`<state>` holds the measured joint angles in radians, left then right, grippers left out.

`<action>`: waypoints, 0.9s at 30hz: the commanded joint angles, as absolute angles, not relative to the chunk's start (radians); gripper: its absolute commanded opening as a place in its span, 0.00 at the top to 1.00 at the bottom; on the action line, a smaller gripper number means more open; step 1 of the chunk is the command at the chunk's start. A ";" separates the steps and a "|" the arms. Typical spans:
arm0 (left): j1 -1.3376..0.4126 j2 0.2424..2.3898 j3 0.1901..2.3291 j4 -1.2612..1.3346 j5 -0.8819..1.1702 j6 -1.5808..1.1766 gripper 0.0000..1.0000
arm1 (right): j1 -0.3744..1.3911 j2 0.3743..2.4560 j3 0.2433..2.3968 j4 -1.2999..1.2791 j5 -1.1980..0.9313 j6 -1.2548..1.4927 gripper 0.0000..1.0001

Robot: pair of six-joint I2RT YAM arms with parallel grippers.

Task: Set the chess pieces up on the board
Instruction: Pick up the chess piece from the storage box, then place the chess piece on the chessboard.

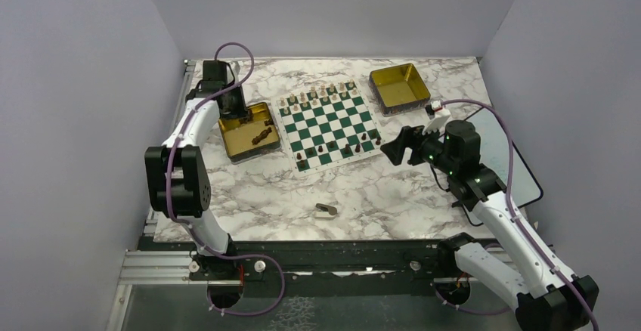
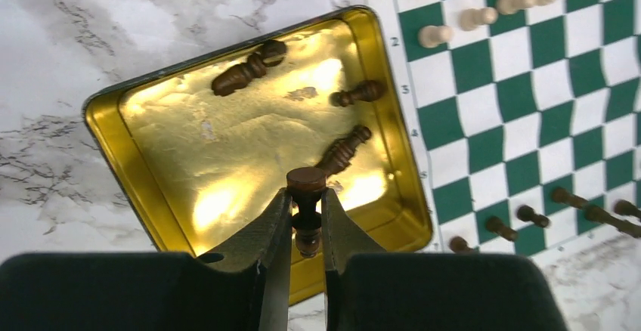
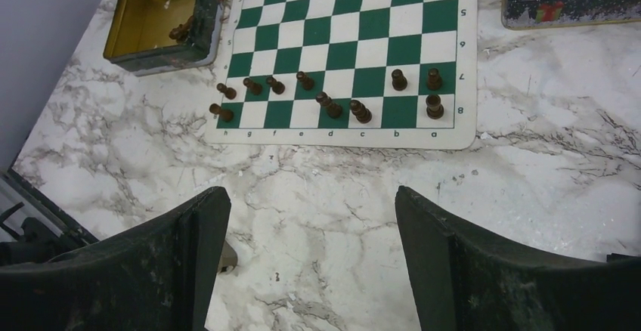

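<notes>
The board (image 1: 327, 125) of green and white checks lies mid-table, also seen in the right wrist view (image 3: 348, 36). Several dark chess pieces (image 3: 325, 98) stand on its two near rows. My left gripper (image 2: 307, 208) hangs over a gold tin (image 2: 151, 172) left of the board and is shut on a dark chess piece (image 2: 307, 195), held by its stem with the round base up. Three more dark pieces (image 2: 344, 150) lie on their sides in that tin. My right gripper (image 3: 311, 218) stands open above bare marble, near the board's right corner, holding nothing.
Pale pieces (image 1: 321, 93) line the board's far rows. A second gold tin (image 1: 399, 86) sits at the back right. A small grey object (image 1: 326, 210) lies on the marble (image 1: 264, 187) in front of the board. A white board with a thin dark edge (image 1: 521, 165) lies under the right arm.
</notes>
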<state>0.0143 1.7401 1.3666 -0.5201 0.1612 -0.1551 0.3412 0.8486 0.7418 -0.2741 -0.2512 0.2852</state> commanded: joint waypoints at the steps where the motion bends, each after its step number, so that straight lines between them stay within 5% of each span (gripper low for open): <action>1: 0.002 1.650 1.367 -0.553 0.327 -0.199 0.89 | 0.347 0.832 0.697 -0.147 -0.292 0.235 0.16; 14: -0.234 1.633 1.385 -0.612 0.611 -0.190 0.89 | 0.347 0.934 0.619 0.220 -0.584 0.120 0.23; 27: -0.485 1.685 1.399 -0.608 0.891 -0.217 0.90 | 0.363 1.043 0.598 0.322 -0.810 -0.329 0.24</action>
<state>-0.4576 1.6737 1.3701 -0.6033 0.7631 -0.2092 0.3485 1.0111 0.6243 0.2314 -0.6975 -0.1291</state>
